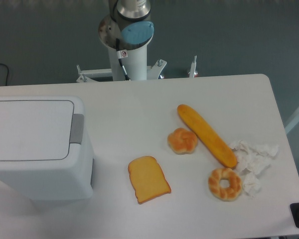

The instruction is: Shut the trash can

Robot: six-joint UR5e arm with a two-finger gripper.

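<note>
Camera view showing trash can (37,149) sitting at left edge of frame, lid (31,130) lying flat, seemingly shut already. Arm base (127,35) standing at top centre; gripper out of view, state impossible to tell. Bread items resting at right, well apart from can.

White table (139,109). On it: big white trash can (37,149) at the left, toast slice (148,179), round bun (182,140), long bread stick (206,135), bagel (224,183), crumpled paper (253,157).
</note>
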